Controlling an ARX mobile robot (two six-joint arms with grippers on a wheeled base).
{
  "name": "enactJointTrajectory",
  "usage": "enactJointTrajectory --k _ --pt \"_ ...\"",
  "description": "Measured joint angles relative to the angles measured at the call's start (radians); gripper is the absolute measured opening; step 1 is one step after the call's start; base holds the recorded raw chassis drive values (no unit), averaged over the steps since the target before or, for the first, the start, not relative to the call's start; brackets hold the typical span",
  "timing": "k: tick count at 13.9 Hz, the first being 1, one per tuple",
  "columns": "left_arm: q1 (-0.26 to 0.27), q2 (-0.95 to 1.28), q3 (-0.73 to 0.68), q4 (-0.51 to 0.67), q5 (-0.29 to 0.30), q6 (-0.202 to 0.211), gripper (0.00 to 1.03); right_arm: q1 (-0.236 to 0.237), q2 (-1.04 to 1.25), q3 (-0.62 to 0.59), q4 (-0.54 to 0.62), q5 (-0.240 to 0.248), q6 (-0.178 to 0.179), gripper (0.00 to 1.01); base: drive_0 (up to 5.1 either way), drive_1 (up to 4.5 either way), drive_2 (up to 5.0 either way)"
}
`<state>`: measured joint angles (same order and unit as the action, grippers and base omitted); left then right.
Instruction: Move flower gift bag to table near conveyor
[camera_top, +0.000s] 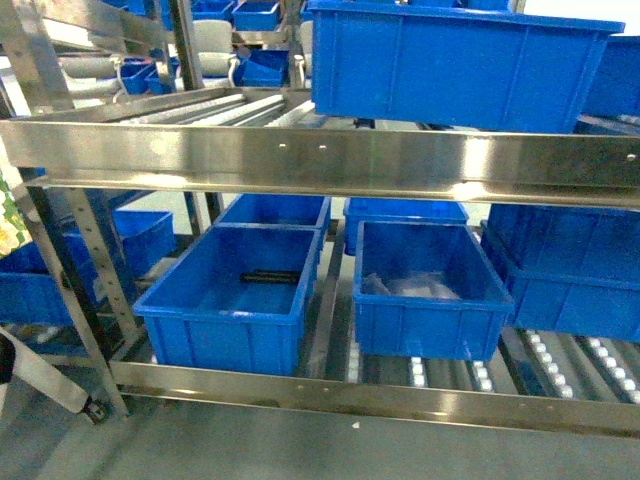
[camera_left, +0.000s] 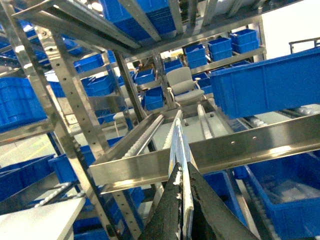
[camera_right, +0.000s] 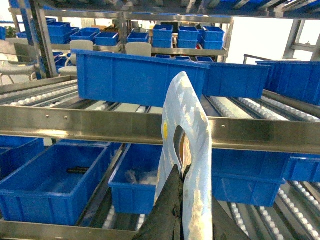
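Held the flower gift bag (camera_right: 186, 150) pinched shut at both rims by left gripper (camera_left: 182, 200) and right gripper (camera_right: 181, 200), near the conveyor (camera_top: 320, 155); best kept level, clear of rails, toward the white table.

Bright, even overhead light fills all three views — the steel rail (camera_top: 330, 155) across the head view carries soft white glare. Windows at the upper right blow out white in both wrist views. Focus is soft throughout — shadows under the blue bins (camera_top: 240, 285) stay faint.
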<state>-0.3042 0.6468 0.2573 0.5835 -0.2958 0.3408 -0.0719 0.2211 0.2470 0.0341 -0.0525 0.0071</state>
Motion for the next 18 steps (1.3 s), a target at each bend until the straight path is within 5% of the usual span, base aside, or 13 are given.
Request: enactJointTrajectory --k 18 --pt "0.000 0.000 0.000 0.001 0.000 0.000 0.02 0.000 0.003 0.000 -0.001 0.000 0.000 0.02 -4.9 2.03 2.8"
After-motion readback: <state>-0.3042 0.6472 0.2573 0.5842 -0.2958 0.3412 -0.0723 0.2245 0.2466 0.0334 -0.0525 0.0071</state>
